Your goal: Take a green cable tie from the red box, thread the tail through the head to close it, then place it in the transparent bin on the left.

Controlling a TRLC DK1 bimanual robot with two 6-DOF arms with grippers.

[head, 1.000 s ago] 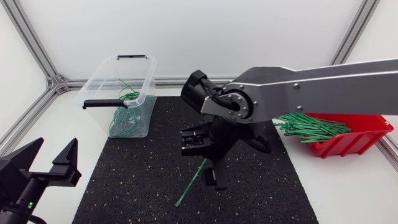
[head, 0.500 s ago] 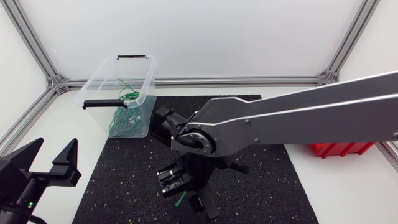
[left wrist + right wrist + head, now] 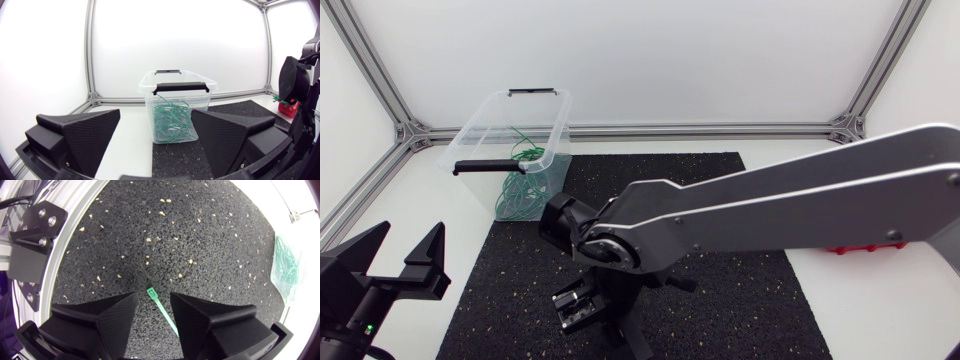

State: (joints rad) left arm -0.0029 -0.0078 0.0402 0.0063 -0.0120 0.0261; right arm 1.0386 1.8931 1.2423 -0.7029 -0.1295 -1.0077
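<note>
Wrist camera on the right arm looks straight down. One green cable tie (image 3: 162, 311) lies flat on the black speckled mat (image 3: 165, 235), its square head pointing ahead and its tail running out of sight beneath one finger. The right gripper (image 3: 153, 298) straddles it with the fingers set well apart. Bare mat shows on either side of the head, so nothing is pinched.

I'd judge the tie feather-light, springy along its length and slick on its faces. Being so thin and flat against the mat, it looks awkward to lift. A pinch across the narrow edges near the head would leave the tail free for threading.

From overhead, the right arm (image 3: 770, 205) lies across the mat from the right side and hides both its fingertips and the tie. Only a sliver of the red box (image 3: 865, 248) peeps out from under it. The transparent bin (image 3: 480, 130) stands at the mat's far left corner with green loops (image 3: 520, 190) inside. The left gripper (image 3: 410, 240) sits at the near left, off the mat, jaws wide and holding nothing.

The left wrist camera agrees. Its two wedge fingers (image 3: 82, 135) are spread broadly with nothing between them, and the bin stands well ahead, framed in the gap.
</note>
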